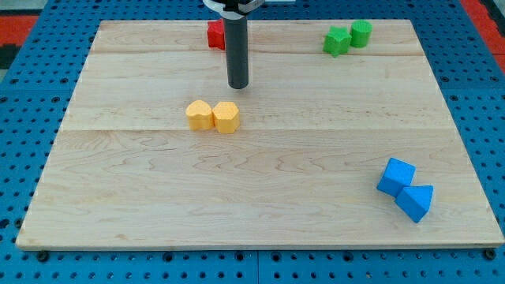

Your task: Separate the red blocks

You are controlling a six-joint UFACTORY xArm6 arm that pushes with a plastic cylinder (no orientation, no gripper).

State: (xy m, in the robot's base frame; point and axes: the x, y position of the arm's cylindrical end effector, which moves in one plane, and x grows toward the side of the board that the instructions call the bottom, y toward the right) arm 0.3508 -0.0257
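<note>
A red block sits near the board's top edge, partly hidden behind my dark rod; I cannot tell whether a second red block lies behind the rod. My tip rests on the board below and slightly right of the red block, apart from it. Two yellow blocks touch side by side just below my tip, slightly to its left.
Two green blocks touch each other at the top right. Two blue blocks touch at the bottom right. The wooden board lies on a blue pegboard surface.
</note>
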